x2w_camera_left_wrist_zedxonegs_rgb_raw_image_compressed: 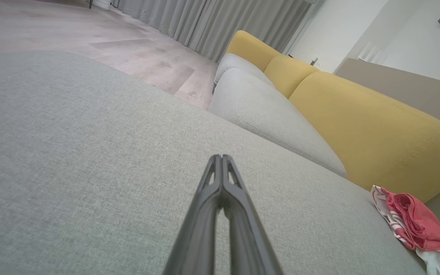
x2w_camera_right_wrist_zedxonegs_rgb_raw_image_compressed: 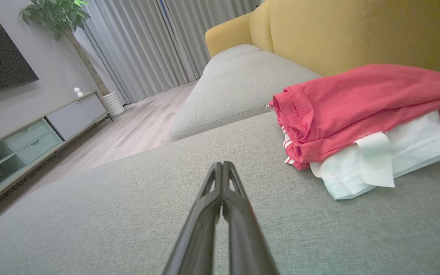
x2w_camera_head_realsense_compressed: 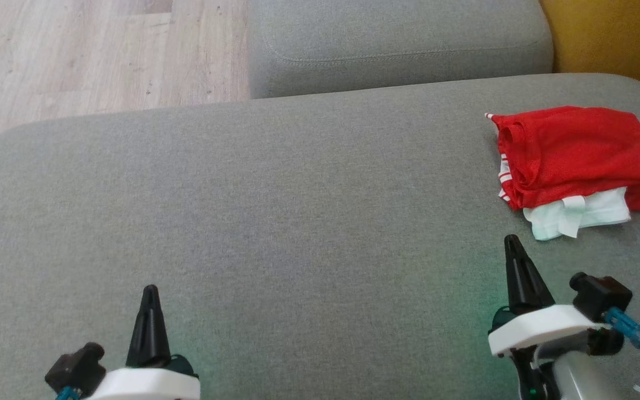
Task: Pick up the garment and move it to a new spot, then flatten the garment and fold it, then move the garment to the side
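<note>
Red jersey [x2w_camera_head_realsense_compressed: 575, 155] lies folded at the far right of the grey cushion [x2w_camera_head_realsense_compressed: 298, 222], close to the yellow backrest [x2w_camera_head_realsense_compressed: 614, 39]. Red mesh layer on top; a white panel and a white tag stick out along the near edge, with thin red stripes at its left end.

Your right claw [x2w_camera_head_realsense_compressed: 513, 240] is pinched fully together and holds nothing. Its tip points up the head view and sits just short of the jersey's white edge, apart from it.

Your left claw [x2w_camera_head_realsense_compressed: 150, 291] is pinched together too, empty, low left over bare cushion and well apart from the jersey. Neither tip touches the jersey.

Second grey cushion [x2w_camera_head_realsense_compressed: 398, 44] lies beyond the first, wood floor [x2w_camera_head_realsense_compressed: 75, 55] at upper left.

Right wrist view background: TV [x2w_camera_right_wrist_zedxonegs_rgb_raw_image_compressed: 2, 57], cabinet [x2w_camera_right_wrist_zedxonegs_rgb_raw_image_compressed: 33, 137], plant [x2w_camera_right_wrist_zedxonegs_rgb_raw_image_compressed: 55, 15], curtains [x2w_camera_right_wrist_zedxonegs_rgb_raw_image_compressed: 147, 42].
</note>
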Tool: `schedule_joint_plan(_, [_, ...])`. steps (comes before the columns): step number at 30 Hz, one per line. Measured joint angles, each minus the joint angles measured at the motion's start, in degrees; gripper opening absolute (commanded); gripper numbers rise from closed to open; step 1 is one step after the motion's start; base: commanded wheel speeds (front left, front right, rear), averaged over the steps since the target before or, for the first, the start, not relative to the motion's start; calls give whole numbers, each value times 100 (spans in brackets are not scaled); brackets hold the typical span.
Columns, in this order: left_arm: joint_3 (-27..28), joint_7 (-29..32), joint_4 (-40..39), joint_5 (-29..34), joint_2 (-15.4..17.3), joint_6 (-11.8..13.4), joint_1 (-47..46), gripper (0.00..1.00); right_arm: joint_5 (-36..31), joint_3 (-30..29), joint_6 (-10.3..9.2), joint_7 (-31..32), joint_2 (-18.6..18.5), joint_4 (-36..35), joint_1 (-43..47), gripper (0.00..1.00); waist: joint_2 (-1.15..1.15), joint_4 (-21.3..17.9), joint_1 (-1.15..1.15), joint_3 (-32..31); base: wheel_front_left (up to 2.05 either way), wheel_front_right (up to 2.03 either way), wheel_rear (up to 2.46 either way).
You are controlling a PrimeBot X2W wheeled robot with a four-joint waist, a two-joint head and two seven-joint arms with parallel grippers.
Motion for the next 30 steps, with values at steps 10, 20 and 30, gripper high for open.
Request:
schedule_joint_plan(10, [47, 200, -23, -557, 0, 0, -2, 0, 678, -110, 0, 179, 0, -69, 1, 0, 0, 5, 0, 3, 0, 0, 0])
schedule_joint_plan(20, [182, 353, -57, -1054, 0, -1, -64, 0, 1294, -203, 0, 330, 0, -154, 2, 0, 0, 10, 0, 6, 0, 0, 0])
schedule_joint_plan(30, [223, 527, -77, -1559, 0, -1, -89, 0, 1909, -323, 0, 499, 0, -199, 3, 0, 0, 14, 0, 8, 0, 0, 0])
